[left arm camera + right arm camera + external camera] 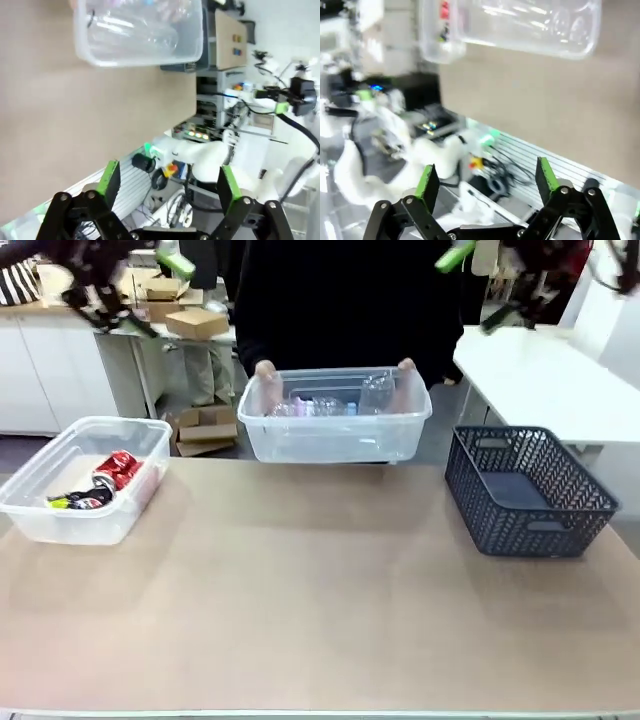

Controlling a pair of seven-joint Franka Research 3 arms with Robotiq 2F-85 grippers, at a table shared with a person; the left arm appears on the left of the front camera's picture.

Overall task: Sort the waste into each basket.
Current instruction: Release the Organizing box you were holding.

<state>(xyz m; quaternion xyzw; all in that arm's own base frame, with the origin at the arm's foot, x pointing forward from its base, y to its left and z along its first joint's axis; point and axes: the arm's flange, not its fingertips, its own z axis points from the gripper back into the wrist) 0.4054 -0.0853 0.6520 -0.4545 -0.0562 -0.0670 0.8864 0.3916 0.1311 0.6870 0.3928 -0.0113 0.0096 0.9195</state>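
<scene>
Across the brown table [320,620], a person in black stands at the far edge, both hands [266,373] gripping a clear tub [335,430] held just above that edge. Clear bottles [376,393] lie inside it, one showing a bit of blue. A grey lattice basket [525,490] sits on the table's right side, well apart from the tub. At the left edge rests a second clear tub [80,480] holding red cans [117,470] and a darker crushed one beside them.

Both arms are raised high, blurred at the top corners of the front view. The left gripper [165,182] has its jaws spread wide with nothing between them; its wrist view looks down on the table and the tub with bottles. The right gripper [484,179] is likewise spread wide and holds nothing, with both tubs near the top of its view.
</scene>
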